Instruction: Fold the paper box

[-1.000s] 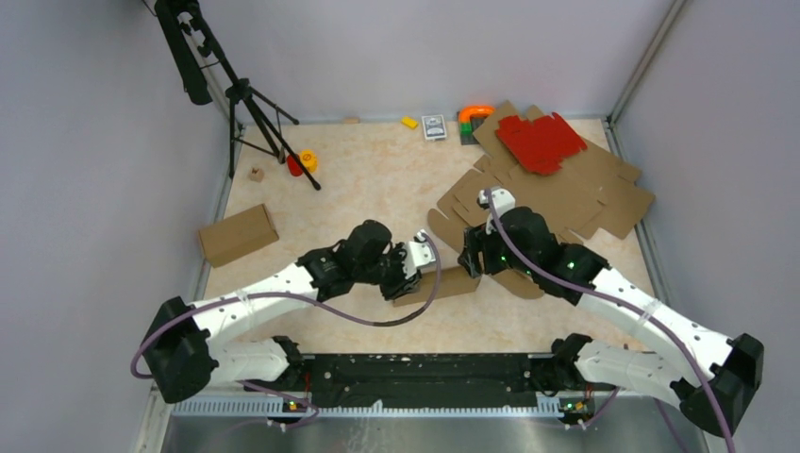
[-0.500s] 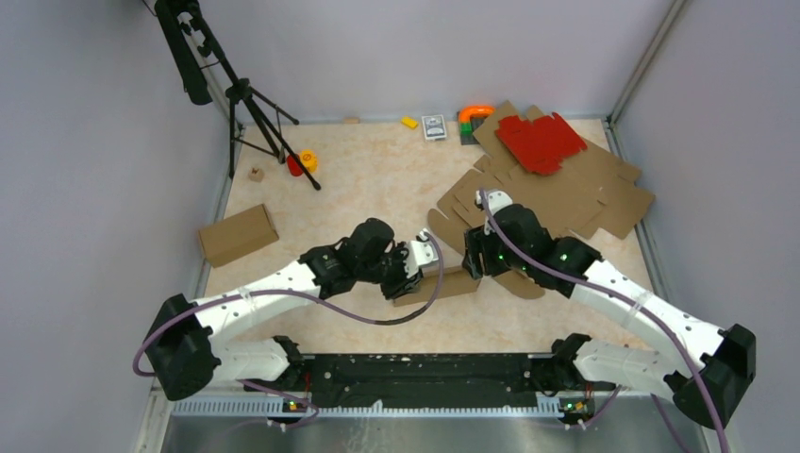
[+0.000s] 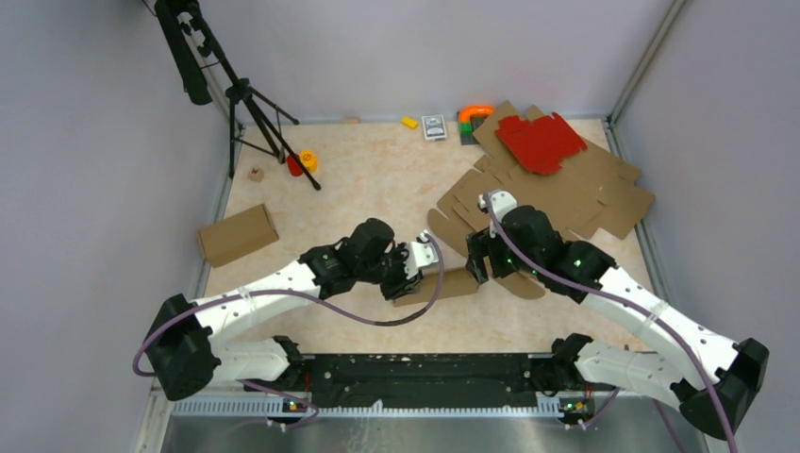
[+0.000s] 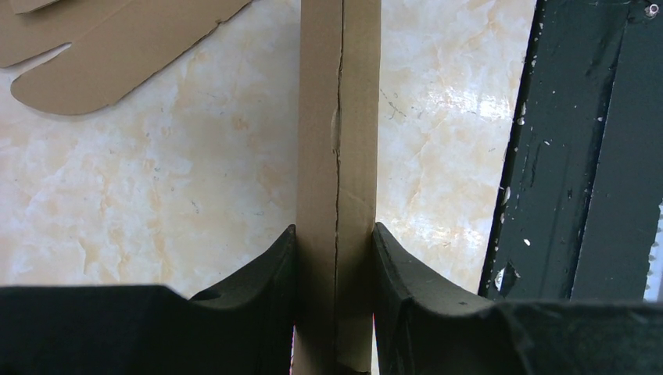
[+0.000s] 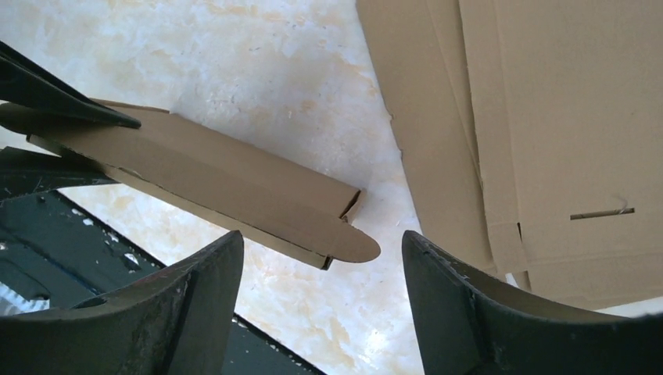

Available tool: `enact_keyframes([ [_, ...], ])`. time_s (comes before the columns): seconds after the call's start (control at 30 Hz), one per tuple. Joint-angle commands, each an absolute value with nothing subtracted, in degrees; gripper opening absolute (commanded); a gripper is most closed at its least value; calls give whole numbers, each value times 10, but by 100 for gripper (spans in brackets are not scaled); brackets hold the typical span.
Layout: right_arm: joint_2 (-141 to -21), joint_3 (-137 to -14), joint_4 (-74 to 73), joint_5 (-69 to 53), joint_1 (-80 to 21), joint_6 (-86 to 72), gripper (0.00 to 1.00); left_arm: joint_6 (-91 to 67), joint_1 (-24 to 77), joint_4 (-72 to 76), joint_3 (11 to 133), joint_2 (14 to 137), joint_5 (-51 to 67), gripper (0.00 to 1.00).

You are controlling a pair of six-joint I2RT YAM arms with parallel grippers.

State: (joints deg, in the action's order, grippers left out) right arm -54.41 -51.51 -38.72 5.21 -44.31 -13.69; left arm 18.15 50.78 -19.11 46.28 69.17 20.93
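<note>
The paper box (image 3: 445,284) is a narrow, folded-up strip of brown cardboard lying just above the table near the middle front. My left gripper (image 3: 403,282) is shut on its left end; in the left wrist view both fingers (image 4: 388,258) press the sides of the box (image 4: 336,148) around my left gripper (image 4: 335,231). My right gripper (image 3: 478,265) is open at the box's right end. In the right wrist view the box's rounded end flap (image 5: 348,244) pokes between the spread fingers of my right gripper (image 5: 320,238), touching neither.
A pile of flat brown die-cut sheets (image 3: 575,193) lies at the right with a red sheet (image 3: 540,142) on top. A finished brown box (image 3: 238,234) sits at the left. A black tripod (image 3: 253,109) and small items stand at the back. A black rail (image 3: 425,368) runs along the near edge.
My right gripper has shifted slightly to the right and its jaws stand a little wider. The left gripper and the box have not moved.
</note>
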Motion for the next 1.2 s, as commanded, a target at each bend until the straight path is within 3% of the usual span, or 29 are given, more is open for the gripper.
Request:
enact_keyframes([
  [0.0,-546,-541,-377,47,-436,-164,75,187,512,-270,461,705,208,12],
  [0.13,-551,-546,-356,84,-437,-285,84,180,511,-267,463,705,202,12],
  [0.43,-571,-495,-353,105,-436,-426,85,159,517,-264,467,715,183,13],
  [0.77,-545,-444,-321,76,-437,-444,69,142,526,-259,472,726,169,15],
  [1.17,-535,-421,-289,78,-437,-477,61,117,544,-260,481,745,156,28],
])
